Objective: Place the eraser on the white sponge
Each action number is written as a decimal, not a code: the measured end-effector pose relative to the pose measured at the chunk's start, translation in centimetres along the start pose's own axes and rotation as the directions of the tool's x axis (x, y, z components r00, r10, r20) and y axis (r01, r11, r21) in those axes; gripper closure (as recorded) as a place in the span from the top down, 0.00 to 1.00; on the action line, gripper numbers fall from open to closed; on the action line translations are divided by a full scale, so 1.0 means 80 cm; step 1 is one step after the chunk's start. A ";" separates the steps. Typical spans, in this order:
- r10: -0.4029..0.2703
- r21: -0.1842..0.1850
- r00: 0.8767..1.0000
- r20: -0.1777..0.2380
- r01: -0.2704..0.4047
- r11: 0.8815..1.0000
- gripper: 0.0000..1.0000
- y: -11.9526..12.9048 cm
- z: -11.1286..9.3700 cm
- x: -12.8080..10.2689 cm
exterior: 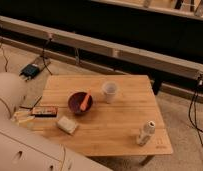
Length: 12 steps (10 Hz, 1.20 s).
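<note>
The white sponge (pixel 67 125) lies on the wooden table (pixel 120 115) near its front left. Just left of it and a little farther back my gripper holds a flat rectangular piece with a dark and red face (pixel 44 111), which may be the eraser. They are apart, with nothing resting on the sponge. My white arm (pixel 15 130) fills the left and bottom left of the camera view. My gripper's yellowish fingers are in view beside the arm's shell.
A dark red bowl (pixel 80 102) holding an orange item stands behind the sponge. A white cup (pixel 109 92) stands beside it. A small white bottle (pixel 144 133) stands at the front right. My gripper's yellowish fingers and the dark flat thing (pixel 31 102) they hold are at the table's left edge.
</note>
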 end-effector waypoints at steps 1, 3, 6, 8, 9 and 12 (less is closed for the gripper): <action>0.000 0.000 1.000 0.000 0.000 1.000 0.00 0.000 0.000 0.000; 0.000 0.000 1.000 0.000 0.000 1.000 0.00 0.000 0.000 0.000; 0.005 -0.026 1.000 0.017 -0.004 1.000 0.00 0.012 0.011 0.003; 0.026 -0.041 0.998 0.056 -0.024 0.999 0.00 0.019 0.023 0.013; 0.026 -0.018 0.997 0.071 -0.025 1.000 0.00 0.011 0.016 0.015; -0.006 0.054 0.998 0.058 0.002 0.999 0.00 -0.019 -0.016 0.024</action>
